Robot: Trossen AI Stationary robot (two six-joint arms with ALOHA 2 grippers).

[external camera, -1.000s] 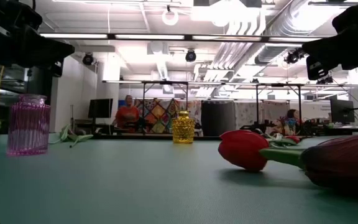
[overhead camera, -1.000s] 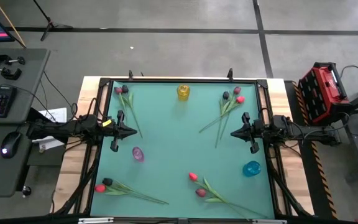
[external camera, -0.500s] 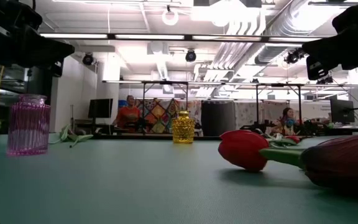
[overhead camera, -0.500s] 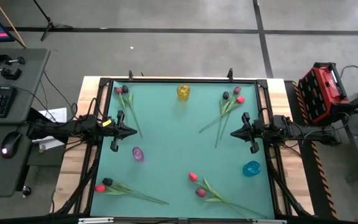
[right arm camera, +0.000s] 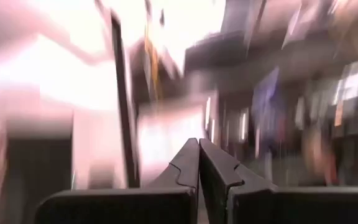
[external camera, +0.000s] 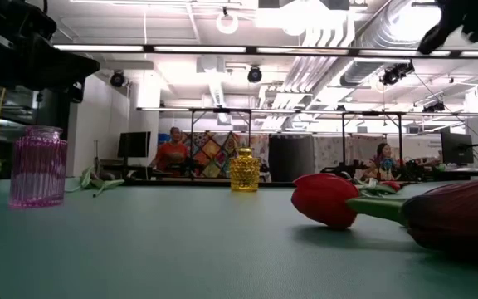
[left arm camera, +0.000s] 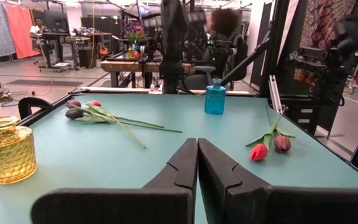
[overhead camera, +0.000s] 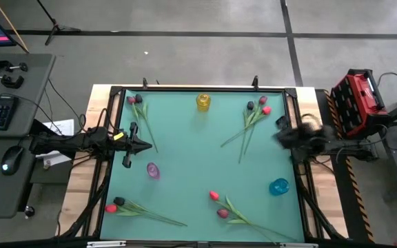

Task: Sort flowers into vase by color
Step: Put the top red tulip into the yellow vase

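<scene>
left gripper [overhead camera: 145, 145]: at the table's left edge, jaws pressed together, nothing between them
pink vase [overhead camera: 153, 170]: beside the left jaws, level with their tips, off toward the near side
flowers: four bunches lying on the table, none in a vase; one [overhead camera: 138, 105] and another [overhead camera: 118, 204] flank the left jaws; a third [overhead camera: 218, 204] lies between the grippers, well apart from both; the fourth [overhead camera: 256, 107] is near the right jaws
yellow vase [overhead camera: 203, 102]: far edge, between the grippers
right gripper [overhead camera: 282, 136]: at the right edge, blurred; jaws pressed together in the right wrist view
blue vase [overhead camera: 278, 186]: near the right jaws, off to the side
</scene>
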